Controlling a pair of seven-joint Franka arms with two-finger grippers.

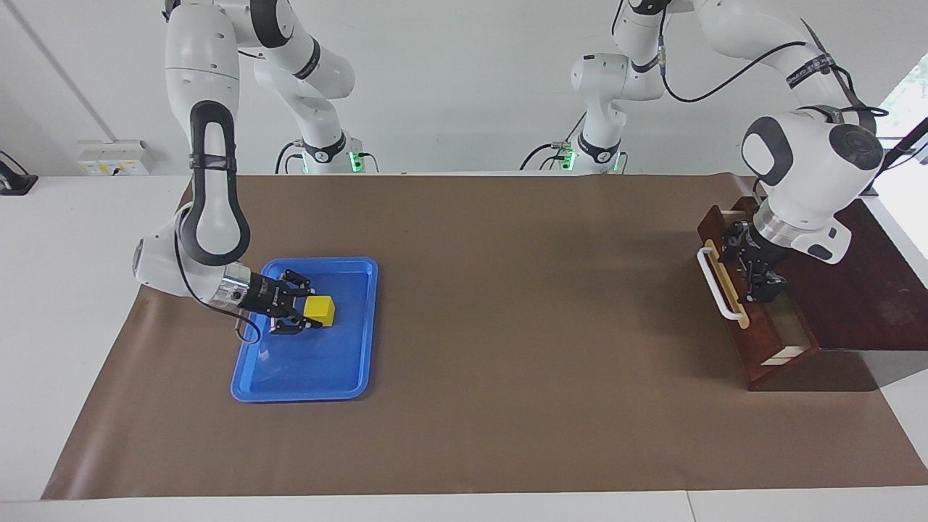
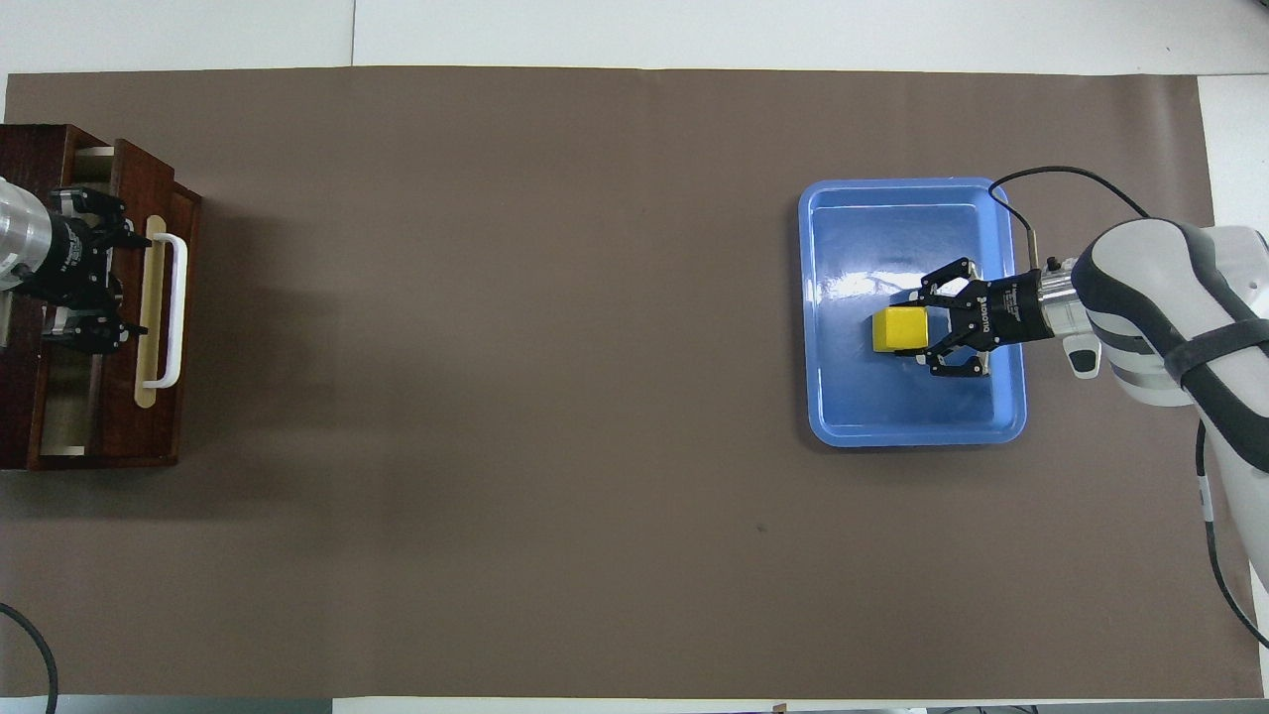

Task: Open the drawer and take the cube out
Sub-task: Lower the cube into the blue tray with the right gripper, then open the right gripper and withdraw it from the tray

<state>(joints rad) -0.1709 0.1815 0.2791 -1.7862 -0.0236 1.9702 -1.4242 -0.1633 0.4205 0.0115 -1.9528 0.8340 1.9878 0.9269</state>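
At the left of the facing frame, the right gripper (image 1: 308, 313) has its jaws clenched on the yellow cube (image 1: 320, 310) over the blue tray (image 1: 341, 366). At the right (upper part), the left gripper (image 1: 761, 290) hangs with released jaws over the open drawer (image 1: 754, 341), just beside its white handle (image 1: 718, 284) on the brown surface (image 1: 507, 290).

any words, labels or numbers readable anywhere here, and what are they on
None can be read.
White lettering on the right gripper body: too small to read.
White lettering on the band round the left arm: too small to read.
Yellow cube, blue tray, drawer: no text visible.
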